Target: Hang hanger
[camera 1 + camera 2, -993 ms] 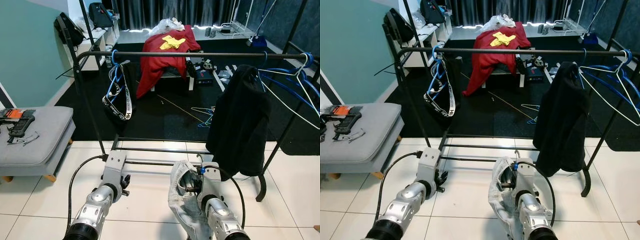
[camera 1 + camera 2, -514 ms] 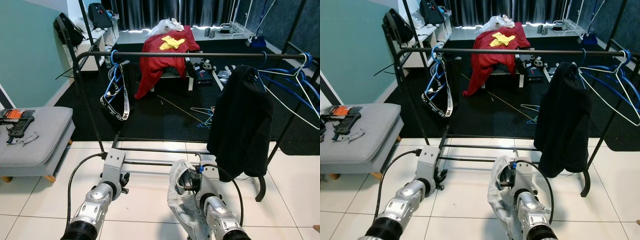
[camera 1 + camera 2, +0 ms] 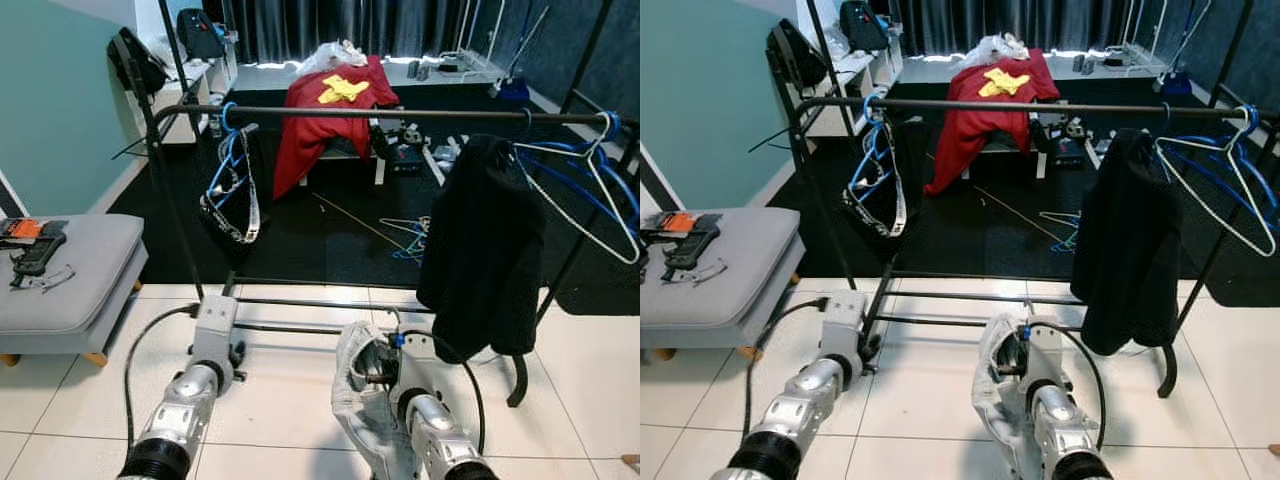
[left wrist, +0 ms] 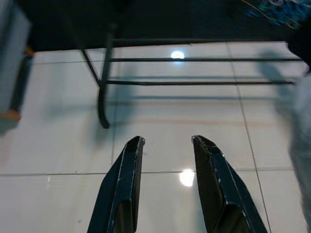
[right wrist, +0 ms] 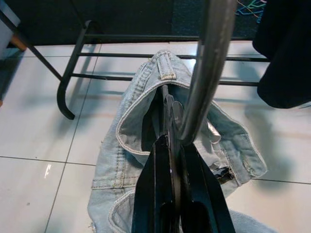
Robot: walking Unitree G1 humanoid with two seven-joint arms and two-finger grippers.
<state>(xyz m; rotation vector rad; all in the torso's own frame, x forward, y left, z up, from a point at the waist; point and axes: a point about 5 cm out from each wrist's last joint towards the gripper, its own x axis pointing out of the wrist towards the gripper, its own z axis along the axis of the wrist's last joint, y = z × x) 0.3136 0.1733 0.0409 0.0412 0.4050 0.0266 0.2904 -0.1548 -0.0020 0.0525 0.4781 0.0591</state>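
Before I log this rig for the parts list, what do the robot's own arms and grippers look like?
Both arms are silver, ribbed metal, with black collars near the camera. Each wrist ends in a boxy grey housing, and a black cable loops from it back along the forearm. The left gripper and the right gripper each have two long, glossy black fingers tapering to narrow tips. A small blue fitting sits on the right wrist.

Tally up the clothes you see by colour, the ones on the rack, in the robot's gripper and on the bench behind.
Black: 1, jacket on the rail
Black with white band: 1, garment at the rail's left end
Red: 1, garment over the bench
Yellow: 1, cloth on the red one
Light blue: 1, denim jeans on the hanger in the right gripper
Total: 5
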